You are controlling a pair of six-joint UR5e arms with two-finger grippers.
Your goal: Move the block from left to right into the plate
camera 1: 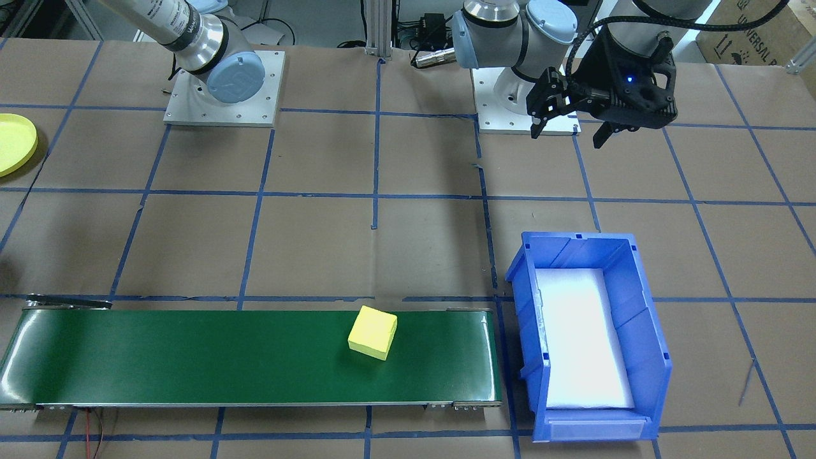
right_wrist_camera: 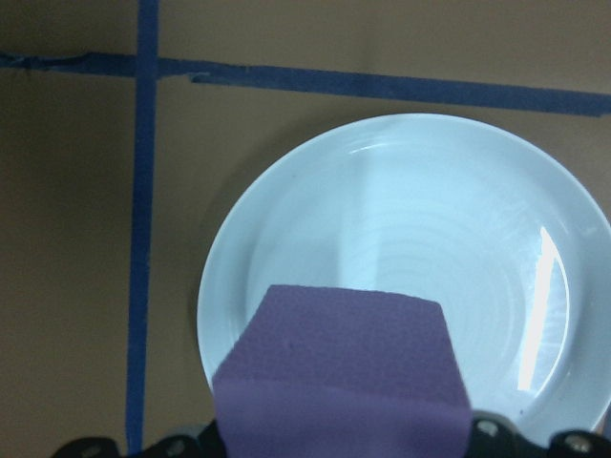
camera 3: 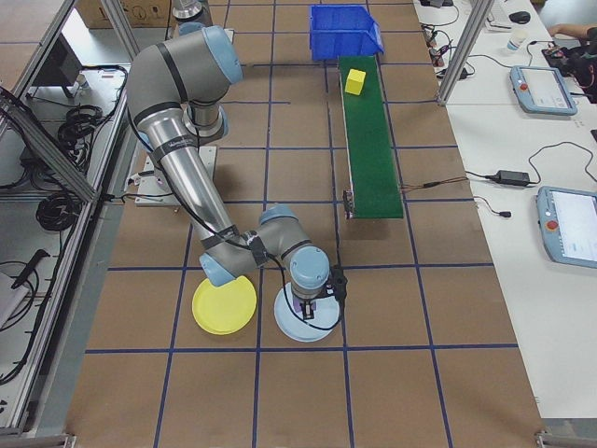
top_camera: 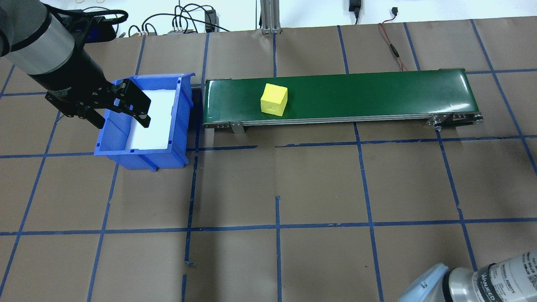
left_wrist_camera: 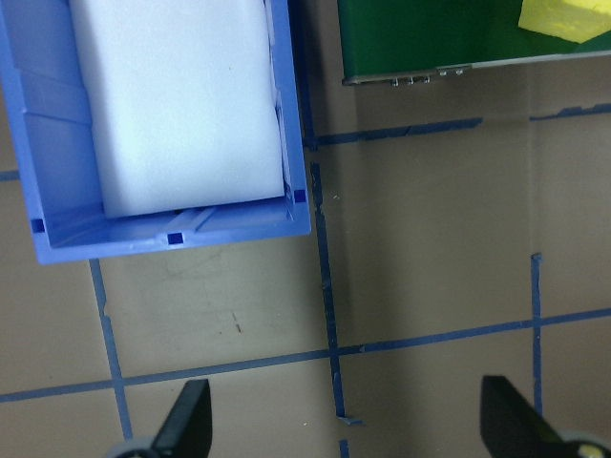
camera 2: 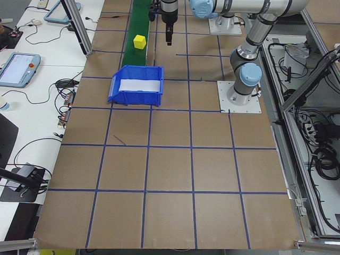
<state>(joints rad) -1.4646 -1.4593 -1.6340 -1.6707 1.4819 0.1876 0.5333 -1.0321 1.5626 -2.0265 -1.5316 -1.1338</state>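
Over the pale blue plate [right_wrist_camera: 401,277] you see the right gripper [right_wrist_camera: 339,448] pinching a purple block [right_wrist_camera: 342,367], which the wrist view reveals. Beside it lies the yellow plate [camera 3: 224,305], bare. Your left gripper [top_camera: 121,110] hangs spread above the table beside the blue bin [top_camera: 178,126] with its white pad [top_camera: 153,121]; a yellow block [top_camera: 274,99] sits on the conveyor [top_camera: 377,94].

Purple block [right_wrist_camera: 341,372] in right pincer [right_wrist_camera: 334,444] above pale-blue plate [right_wrist_camera: 401,248]

We saw even, bright overhead light; the bin's white liner [camera 1: 583,338] was blown out, glare streaked the pale plate [right_wrist_camera: 544,286], shadows stayed soft.
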